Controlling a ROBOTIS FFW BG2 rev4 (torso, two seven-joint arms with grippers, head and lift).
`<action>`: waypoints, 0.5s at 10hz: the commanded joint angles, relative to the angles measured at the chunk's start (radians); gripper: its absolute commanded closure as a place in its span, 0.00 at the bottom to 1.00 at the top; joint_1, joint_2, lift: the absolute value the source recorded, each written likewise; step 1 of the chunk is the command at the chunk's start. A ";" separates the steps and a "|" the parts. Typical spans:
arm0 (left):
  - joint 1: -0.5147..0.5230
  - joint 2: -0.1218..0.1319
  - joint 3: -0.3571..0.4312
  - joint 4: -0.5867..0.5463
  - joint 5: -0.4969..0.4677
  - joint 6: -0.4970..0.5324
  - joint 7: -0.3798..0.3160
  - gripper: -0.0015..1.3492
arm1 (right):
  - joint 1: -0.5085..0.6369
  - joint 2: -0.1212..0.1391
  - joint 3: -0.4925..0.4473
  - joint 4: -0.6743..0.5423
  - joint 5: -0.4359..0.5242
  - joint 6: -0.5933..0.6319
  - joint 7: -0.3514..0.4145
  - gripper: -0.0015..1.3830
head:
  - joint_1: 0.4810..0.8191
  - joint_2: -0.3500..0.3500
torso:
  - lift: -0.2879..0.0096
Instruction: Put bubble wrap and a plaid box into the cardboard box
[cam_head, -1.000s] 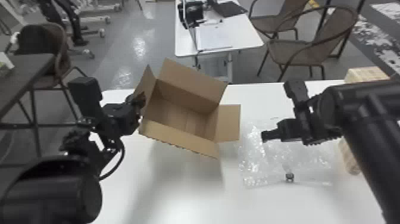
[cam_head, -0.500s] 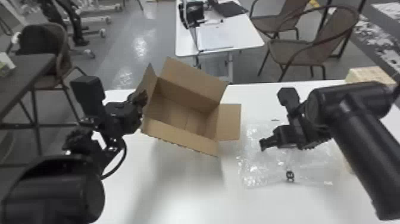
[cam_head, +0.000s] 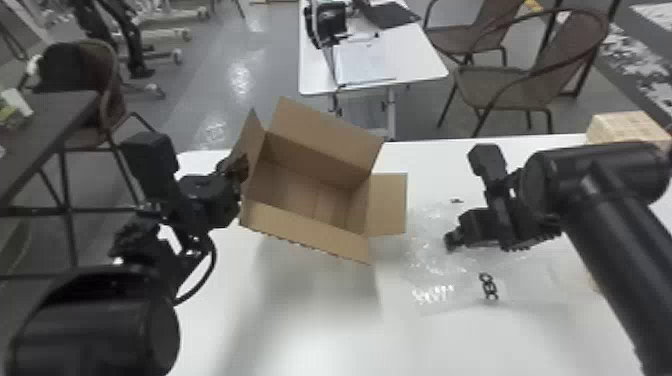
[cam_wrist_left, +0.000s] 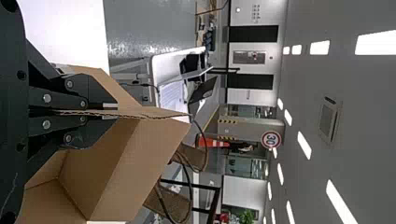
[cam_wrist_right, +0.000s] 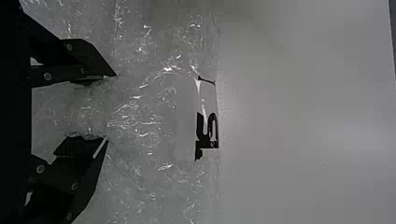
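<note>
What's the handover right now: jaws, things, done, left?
Left gripper: jaws shut on a flap of the carton, which is open.
Right gripper: down at the wrap, jaws apart with some wrap bunched between them.
Wrap: spread on the table, to the right of the carton.
Plaid box: far right of the table, partly behind the right arm.
Done: carton open and held; nothing seen inside.
Left: close on the wrap and put it in, then the plaid box. I'd keep the left grip meanwhile.
</note>
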 joint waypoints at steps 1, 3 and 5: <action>0.001 0.000 -0.001 0.000 0.000 -0.001 0.000 0.90 | 0.031 -0.014 -0.025 -0.101 -0.013 0.040 0.000 0.83 | 0.63 0.70 | 0.60; 0.003 0.000 -0.001 0.000 -0.001 -0.001 0.001 0.90 | 0.058 -0.027 -0.058 -0.204 -0.030 0.100 0.000 0.83 | 0.63 0.70 | 0.60; 0.004 0.000 -0.004 0.000 -0.004 0.003 0.003 0.90 | 0.085 -0.032 -0.077 -0.293 -0.031 0.132 0.000 0.83 | 0.63 0.69 | 0.60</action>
